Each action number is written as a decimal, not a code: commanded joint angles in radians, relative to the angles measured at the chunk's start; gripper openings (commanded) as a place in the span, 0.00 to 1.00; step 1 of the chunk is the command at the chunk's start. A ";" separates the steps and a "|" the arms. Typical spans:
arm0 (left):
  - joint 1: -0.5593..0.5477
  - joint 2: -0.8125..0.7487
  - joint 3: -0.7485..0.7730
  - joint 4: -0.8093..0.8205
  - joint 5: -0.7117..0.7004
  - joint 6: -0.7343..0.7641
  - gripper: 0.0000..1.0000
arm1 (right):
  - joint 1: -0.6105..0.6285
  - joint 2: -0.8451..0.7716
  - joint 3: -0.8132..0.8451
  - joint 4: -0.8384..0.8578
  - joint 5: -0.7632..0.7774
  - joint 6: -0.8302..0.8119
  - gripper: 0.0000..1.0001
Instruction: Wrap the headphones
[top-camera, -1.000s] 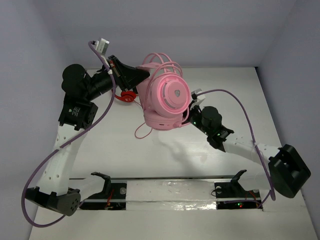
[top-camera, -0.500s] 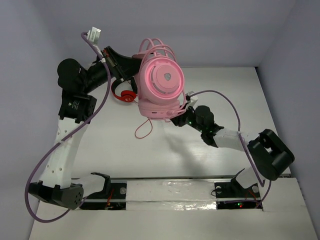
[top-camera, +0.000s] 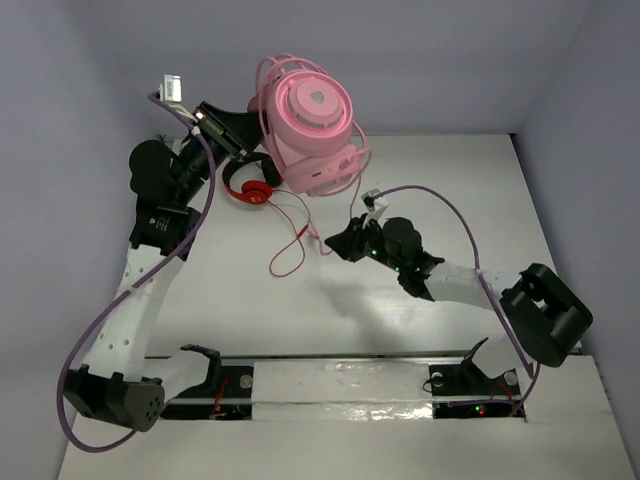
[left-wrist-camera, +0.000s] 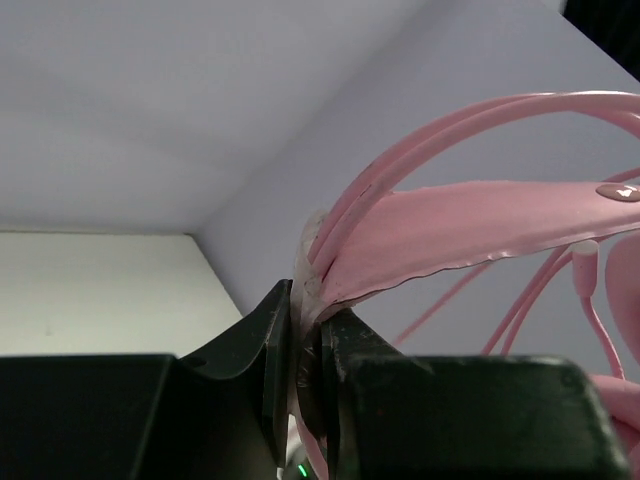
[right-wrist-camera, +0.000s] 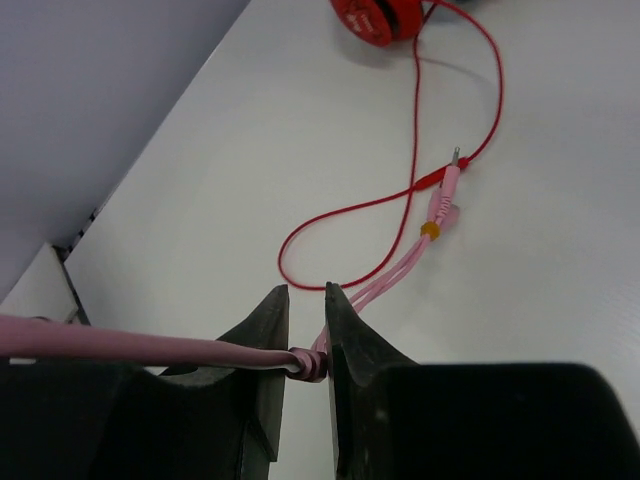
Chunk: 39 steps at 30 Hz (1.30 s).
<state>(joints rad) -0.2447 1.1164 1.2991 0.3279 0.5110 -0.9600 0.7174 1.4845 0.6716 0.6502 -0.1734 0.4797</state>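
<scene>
Pink headphones (top-camera: 305, 120) are held in the air over the far edge of the white bench (top-camera: 470, 190), at about 11 o'clock from its middle, with one round cup turned up toward the overhead camera. The headband (left-wrist-camera: 480, 225) is clamped at its rim by the left pincer (left-wrist-camera: 308, 320), which is seen at 9 o'clock of the cup in the overhead view. Its jaws are drawn tight on the band and on the strands lying against it. Several turns of the thin pink cable (right-wrist-camera: 140, 343) are looped over the band.

A free length of cable is seen running down from the headphones to the right pincer (right-wrist-camera: 305, 300), which is low over the bench near its middle, at 5 o'clock of the cup. Its jaws are narrowed to a slit and the cable is pinched between them where it doubles back on itself. From there a doubled strand is laid out on the bench toward 1 o'clock in the wrist view, ending in the pink plug (right-wrist-camera: 441, 200), which rests touching a red cable (right-wrist-camera: 416, 120).

Smaller red headphones (top-camera: 252, 190) are seen on the bench at 7 o'clock of the pink pair, just beside the left arm. Their cable is trailed in a loose loop toward the right pincer.
</scene>
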 joint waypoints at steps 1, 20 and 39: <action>0.007 -0.053 -0.040 0.114 -0.271 -0.020 0.00 | 0.095 -0.072 0.005 -0.099 0.095 0.014 0.00; -0.002 0.055 -0.096 0.008 -0.807 0.277 0.00 | 0.502 -0.207 0.164 -0.697 0.417 -0.012 0.00; -0.333 0.315 0.032 -0.407 -1.007 0.862 0.00 | 0.568 -0.389 0.592 -1.308 0.753 -0.164 0.00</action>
<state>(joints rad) -0.5564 1.4731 1.2629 -0.1047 -0.5240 -0.1452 1.2778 1.1244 1.1847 -0.5655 0.4580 0.3832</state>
